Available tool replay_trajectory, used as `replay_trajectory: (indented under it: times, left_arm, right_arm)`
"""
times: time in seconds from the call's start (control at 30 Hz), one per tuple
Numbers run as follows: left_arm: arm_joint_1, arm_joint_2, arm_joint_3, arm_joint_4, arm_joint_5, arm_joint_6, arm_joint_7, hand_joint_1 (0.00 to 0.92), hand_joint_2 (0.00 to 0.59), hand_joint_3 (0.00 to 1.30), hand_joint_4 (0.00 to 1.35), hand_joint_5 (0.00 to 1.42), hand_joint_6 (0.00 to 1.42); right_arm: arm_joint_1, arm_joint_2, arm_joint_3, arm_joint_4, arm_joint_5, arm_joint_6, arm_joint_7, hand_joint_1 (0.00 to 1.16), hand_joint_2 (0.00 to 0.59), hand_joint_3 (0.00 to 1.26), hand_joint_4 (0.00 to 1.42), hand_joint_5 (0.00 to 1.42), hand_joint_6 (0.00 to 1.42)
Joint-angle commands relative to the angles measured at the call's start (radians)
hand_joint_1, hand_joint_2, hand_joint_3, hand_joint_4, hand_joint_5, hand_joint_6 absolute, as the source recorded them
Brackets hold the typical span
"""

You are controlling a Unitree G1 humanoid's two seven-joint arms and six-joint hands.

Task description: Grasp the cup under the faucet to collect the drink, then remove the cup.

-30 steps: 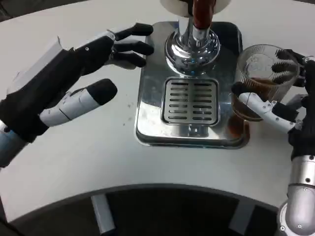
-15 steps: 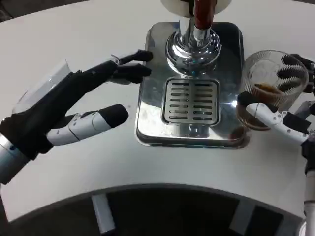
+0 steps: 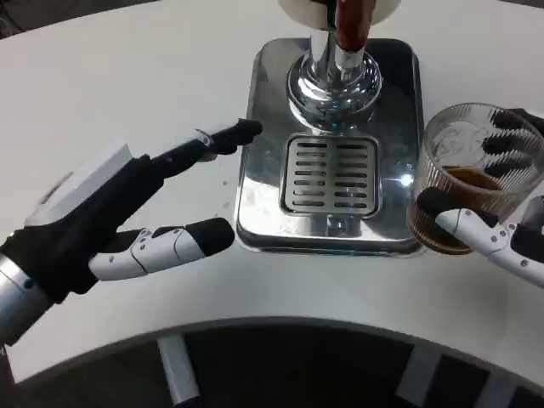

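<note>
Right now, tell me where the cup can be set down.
Bare table lies in front of the drip tray, between the left hand and the right hand holding the cup. The faucet crowds the tray's back.

The left hand [image 3: 119, 212], raised beside the drip tray [image 3: 255, 195], is showing a white back plate over a black palm, with white finger segments ending in black tips. The right hand [image 3: 501, 212], across the tray, is showing matching colours.
</note>
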Motion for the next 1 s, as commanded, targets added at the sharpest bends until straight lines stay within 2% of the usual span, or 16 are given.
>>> replay_trajectory:
  times: [0.03,0.5,1.0]
  left_arm:
    - [0.048,0.023,0.008,-0.036,0.023,0.006,0.017,0.0,0.091,0.16,0.12,0.15,0.15]
    - [0.153,0.062,0.037,-0.159,0.067,0.059,0.026,0.0,0.091,0.1,0.01,0.05,0.08]
    - [0.297,0.079,0.103,-0.311,0.095,0.076,0.027,0.0,0.091,0.07,0.0,0.01,0.06]
  right_arm:
    - [0.04,0.012,0.028,-0.068,0.006,-0.019,0.019,0.96,0.121,0.94,1.08,1.29,1.38]
    - [0.126,0.008,0.147,-0.128,0.016,-0.061,0.088,0.96,0.121,0.96,1.11,1.3,1.39]
    - [0.156,-0.019,0.211,-0.154,0.038,-0.078,0.155,0.96,0.121,0.96,1.11,1.32,1.42]
